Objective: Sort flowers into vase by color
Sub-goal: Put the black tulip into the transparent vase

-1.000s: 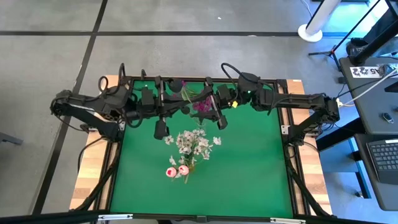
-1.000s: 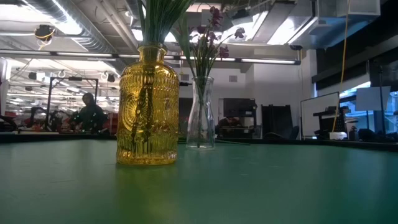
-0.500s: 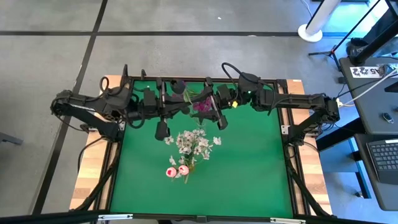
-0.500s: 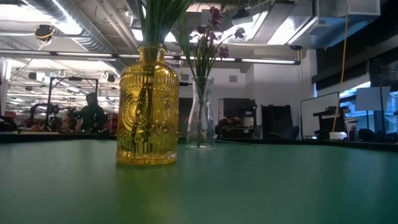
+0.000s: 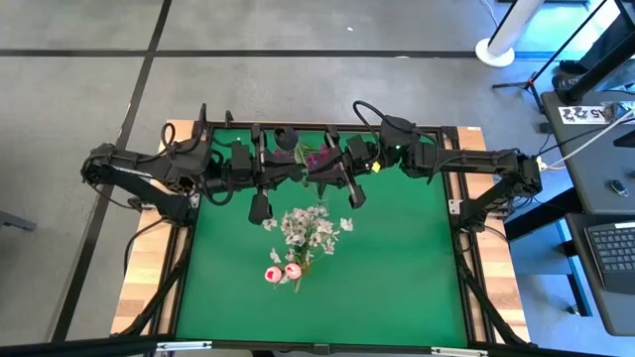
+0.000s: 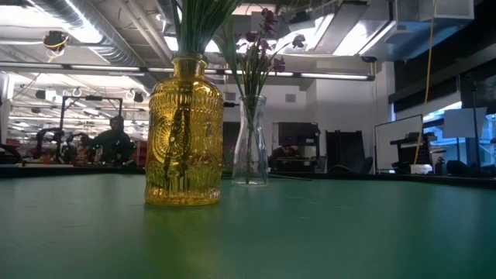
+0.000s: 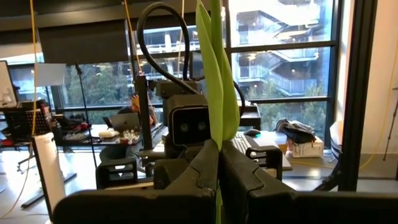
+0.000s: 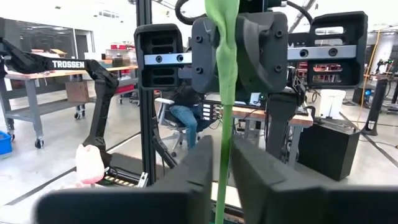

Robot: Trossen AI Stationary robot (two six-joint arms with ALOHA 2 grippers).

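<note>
Both grippers' fingers (image 7: 205,168) (image 8: 249,168) pinch one very dark purple flower (image 5: 319,162) by its flat green stem (image 8: 225,93).

Bright even overhead light, glaring ceiling strips, backlit windows, blurred foreground table

Grey concrete floor (image 5: 327,55) crossed by dark seams around the green surface (image 5: 397,258). White pillar base (image 5: 493,50) far right; desk with keyboard (image 5: 613,248) at right edge. Beyond the surface, open ceiling with strip lights (image 6: 85,35) and ducts; seated person (image 6: 115,142) far left, monitors (image 6: 399,139) at right. Tall windows (image 7: 283,68) facing a building. Metal workbench (image 8: 31,81) and black case (image 8: 326,149) on polished floor.
</note>
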